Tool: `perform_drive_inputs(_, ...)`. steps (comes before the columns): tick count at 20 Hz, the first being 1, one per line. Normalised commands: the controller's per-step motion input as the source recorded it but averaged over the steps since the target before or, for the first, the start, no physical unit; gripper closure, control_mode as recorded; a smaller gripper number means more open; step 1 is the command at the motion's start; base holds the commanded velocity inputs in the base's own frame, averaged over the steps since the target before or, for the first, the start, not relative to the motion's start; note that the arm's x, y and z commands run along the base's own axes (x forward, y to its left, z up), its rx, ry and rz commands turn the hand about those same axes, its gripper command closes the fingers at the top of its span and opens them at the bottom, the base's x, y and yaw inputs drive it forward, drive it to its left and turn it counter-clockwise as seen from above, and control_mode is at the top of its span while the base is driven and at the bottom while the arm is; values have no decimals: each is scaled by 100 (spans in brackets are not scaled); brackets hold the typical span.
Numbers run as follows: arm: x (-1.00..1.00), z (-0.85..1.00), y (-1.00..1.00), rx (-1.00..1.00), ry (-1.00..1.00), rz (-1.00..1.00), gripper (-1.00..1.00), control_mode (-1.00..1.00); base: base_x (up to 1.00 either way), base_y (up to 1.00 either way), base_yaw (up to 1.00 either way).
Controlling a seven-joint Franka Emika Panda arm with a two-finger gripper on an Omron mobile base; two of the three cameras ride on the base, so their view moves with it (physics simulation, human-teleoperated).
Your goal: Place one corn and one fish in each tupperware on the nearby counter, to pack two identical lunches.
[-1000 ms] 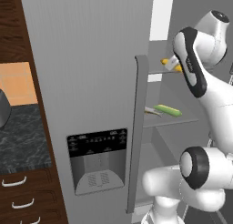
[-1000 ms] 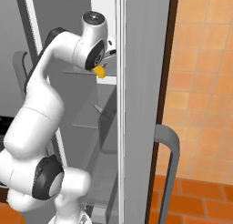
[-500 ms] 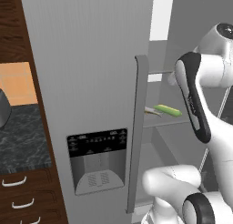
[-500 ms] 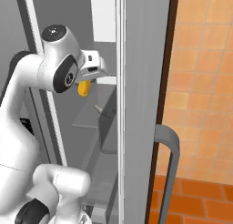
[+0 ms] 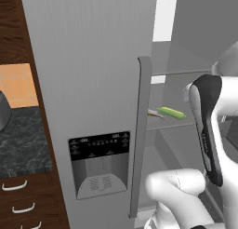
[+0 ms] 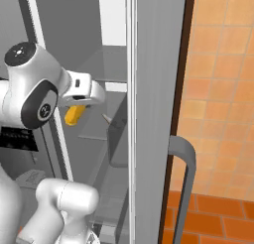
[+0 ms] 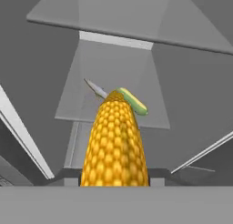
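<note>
Yellow-orange corn [image 7: 114, 143] sits clamped between my fingers, my gripper [image 6: 75, 110] closed on it, cob pointing away from the hand camera. In the right base view the cob [image 6: 75, 114] hangs below my hand, in front of the open fridge [image 5: 93, 60]. Husked corn [image 5: 171, 113] lies on the fridge shelf [image 5: 174, 123] further in, pale slender fish [image 5: 155, 114] just left of it, touching or nearly. Counter [image 5: 23, 139] sits left of the fridge, well apart from my hand.
</note>
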Motion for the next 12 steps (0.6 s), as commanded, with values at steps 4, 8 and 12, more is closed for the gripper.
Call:
perform_drive_inputs(4, -98, 0, 5, 14, 0, -5, 100, -100, 0, 0, 0)
perform_drive_inputs(8, -77, 0, 23, 6, 0, -7, 100, -100, 0, 0, 0)
perform_drive_inputs(12, -16, 0, 8, 0, 0, -1, 100, 100, -56, 51, -4)
